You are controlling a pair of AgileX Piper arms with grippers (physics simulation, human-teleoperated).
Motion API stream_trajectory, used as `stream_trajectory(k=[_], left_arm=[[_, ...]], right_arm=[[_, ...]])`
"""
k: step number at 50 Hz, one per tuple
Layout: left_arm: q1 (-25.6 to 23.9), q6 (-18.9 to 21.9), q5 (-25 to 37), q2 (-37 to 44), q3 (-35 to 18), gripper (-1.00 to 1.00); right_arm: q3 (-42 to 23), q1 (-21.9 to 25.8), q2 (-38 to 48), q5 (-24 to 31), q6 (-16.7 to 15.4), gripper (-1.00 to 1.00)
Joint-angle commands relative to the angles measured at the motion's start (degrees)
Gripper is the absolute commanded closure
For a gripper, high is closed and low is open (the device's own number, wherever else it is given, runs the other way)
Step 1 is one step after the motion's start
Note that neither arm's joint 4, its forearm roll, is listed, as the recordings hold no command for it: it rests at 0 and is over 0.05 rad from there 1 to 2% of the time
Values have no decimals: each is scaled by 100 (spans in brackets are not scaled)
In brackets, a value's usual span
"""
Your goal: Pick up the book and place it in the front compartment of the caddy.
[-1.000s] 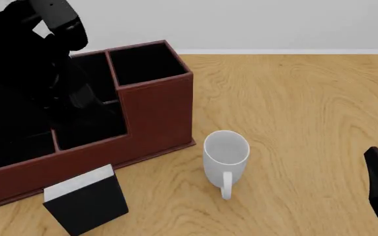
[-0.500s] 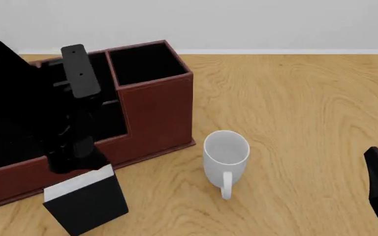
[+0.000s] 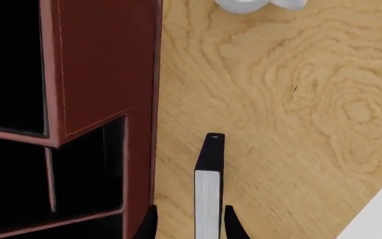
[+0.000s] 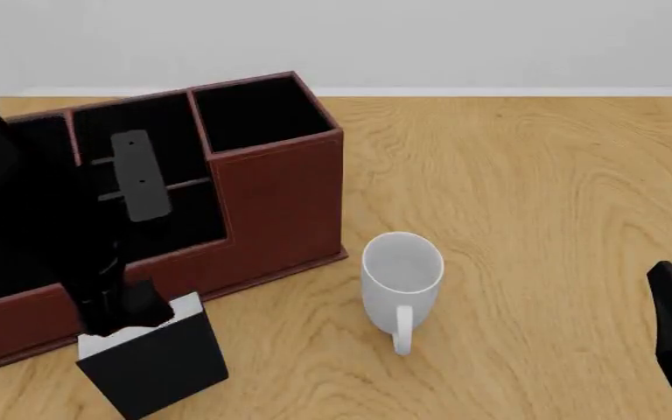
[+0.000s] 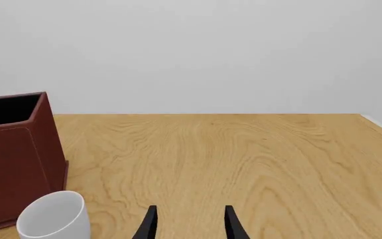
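Black book (image 4: 155, 367), white page edge; reddish-brown caddy (image 4: 277, 192), seemingly black-lined.

Front and left wrist views look down from above; right wrist view sits low; all share the mug (image 4: 402, 278)

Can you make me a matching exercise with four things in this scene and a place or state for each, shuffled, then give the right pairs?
Things:
1. book
2. white mug
3. caddy
4. right gripper

Places or states:
A. open over bare table, holding nothing
B. standing upright on the table, in front of the caddy, left gripper fingers either side of its page edge
C. reddish-brown, with black-lined compartments of differing heights
D. standing upright on the table, to the right of the caddy, handle toward the camera

Pairs: 1-B, 2-D, 3-C, 4-A
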Motion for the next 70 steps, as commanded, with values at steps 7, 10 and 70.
stream_trajectory(k=[7, 10, 70], left_arm=[[-628, -847, -470, -210, 664, -100], [-680, -955, -536, -251, 787, -100], [-1025, -1270, -592, -710, 1298, 100]], right_arm=[[0, 0, 0, 0, -1, -100], [0, 1, 0, 0, -1, -100], [0, 1, -1, -1, -1, -100]])
